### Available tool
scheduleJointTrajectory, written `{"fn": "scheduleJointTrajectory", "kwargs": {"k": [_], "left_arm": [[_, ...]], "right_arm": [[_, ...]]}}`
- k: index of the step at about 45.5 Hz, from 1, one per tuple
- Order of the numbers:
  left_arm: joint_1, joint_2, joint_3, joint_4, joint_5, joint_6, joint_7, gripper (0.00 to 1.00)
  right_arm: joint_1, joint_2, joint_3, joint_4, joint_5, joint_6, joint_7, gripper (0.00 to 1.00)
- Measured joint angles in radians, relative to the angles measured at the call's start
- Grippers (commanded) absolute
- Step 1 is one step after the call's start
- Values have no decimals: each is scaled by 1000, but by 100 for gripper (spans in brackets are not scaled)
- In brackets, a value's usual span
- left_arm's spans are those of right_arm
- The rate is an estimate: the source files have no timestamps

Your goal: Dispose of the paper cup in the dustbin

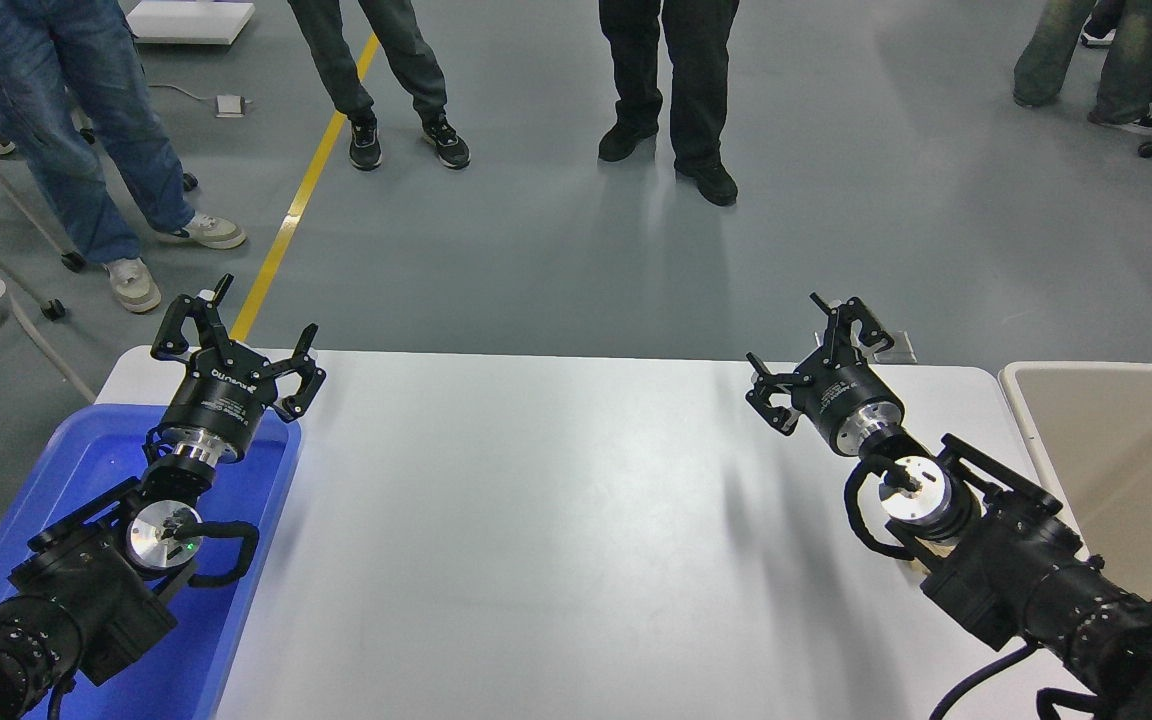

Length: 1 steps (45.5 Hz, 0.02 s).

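Note:
The paper cup is out of view. The dustbin (pixel 1026 410), a beige bin with a thick rim, stands at the table's right edge; the part of its inside that shows holds nothing. My right gripper (pixel 811 350) is open and empty, raised over the table's far right part, to the left of the dustbin. My left gripper (pixel 236 335) is open and empty, parked at the lower left over the blue tray (pixel 96 460).
The white table (pixel 536 520) spans the middle. The crumpled brown paper ball is hidden behind my right arm. Several people stand on the grey floor beyond the table's far edge, one (pixel 671 90) straight ahead. A yellow floor line (pixel 301 190) runs at the upper left.

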Motion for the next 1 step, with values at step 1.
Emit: {"fn": "scheduleJointTrajectory", "kwargs": {"k": [1], "left_arm": [[0,0,0,0,0,0,0,100]], "right_arm": [[-1,0,0,0,0,1,0,99]]}}
